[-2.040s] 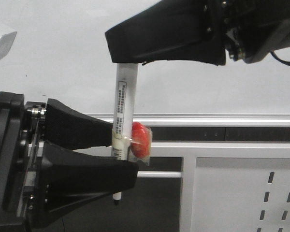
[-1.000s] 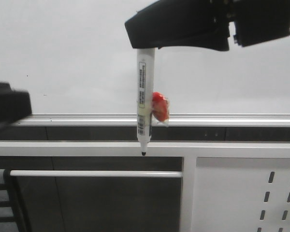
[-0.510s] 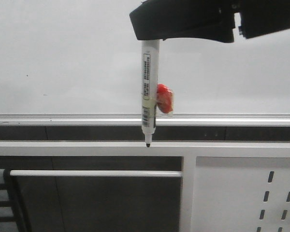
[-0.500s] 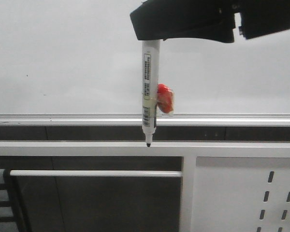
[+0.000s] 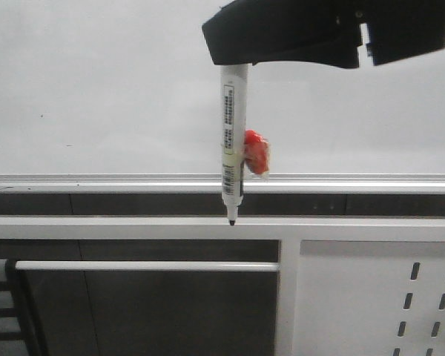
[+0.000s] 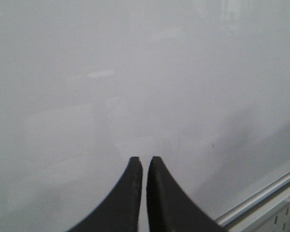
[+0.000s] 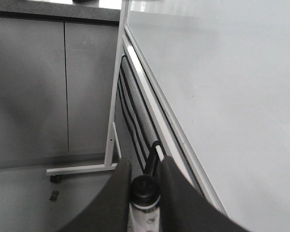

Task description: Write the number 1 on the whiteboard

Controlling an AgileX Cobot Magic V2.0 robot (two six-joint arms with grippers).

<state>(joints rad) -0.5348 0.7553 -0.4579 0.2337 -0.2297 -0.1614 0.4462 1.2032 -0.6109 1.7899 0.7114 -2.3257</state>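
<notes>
Up by the whiteboard (image 5: 96, 89), the right gripper (image 7: 144, 170) grips a white marker (image 5: 231, 144) — tip down, upright. Nothing is drawn on the board. The left gripper (image 6: 144, 164) is pinched closed on nothing — facing the board.

The right arm enters from the upper right of the front view, its black wrist housing and gripper (image 5: 233, 65) extended roughly level toward the left. The fingers (image 7: 117, 193) are closed on the upper end of a marker (image 5: 232, 141), which hangs straight down from them, tip lowermost. In the right wrist view the two fingers press against either side of the marker's dark end, in contact on both sides. The left arm is out of the front view. The left gripper (image 6: 144, 166) shows in its own wrist view with the black fingertips drawn nearly together, a narrow slit between them, nothing held.
</notes>
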